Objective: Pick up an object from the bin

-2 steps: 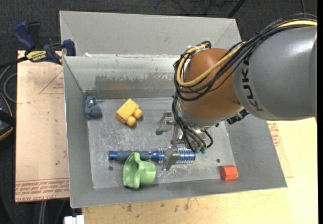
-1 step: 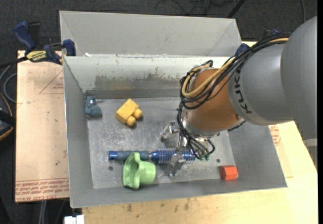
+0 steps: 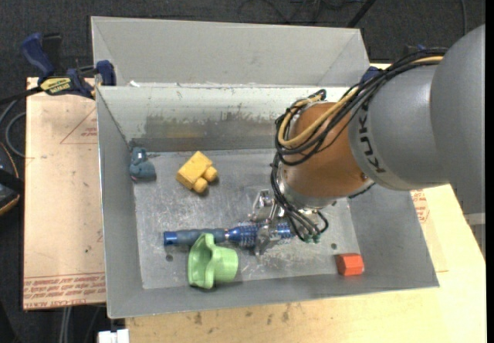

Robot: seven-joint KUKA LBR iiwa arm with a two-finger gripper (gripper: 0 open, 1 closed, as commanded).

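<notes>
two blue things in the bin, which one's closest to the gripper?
The long blue rod lying along the front, beside the green piece; the gripper is over one end of it. The small blue-grey lump sits off in the back-left corner.

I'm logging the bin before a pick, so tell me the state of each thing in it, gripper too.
gripper: down in the bin, at the blue rod's right end.
blue rod: lying flat near the front.
green cup: lying against the blue rod.
yellow block: free, toward the back.
grey-blue piece: in the back left corner.
orange cube: alone, front right.
</notes>
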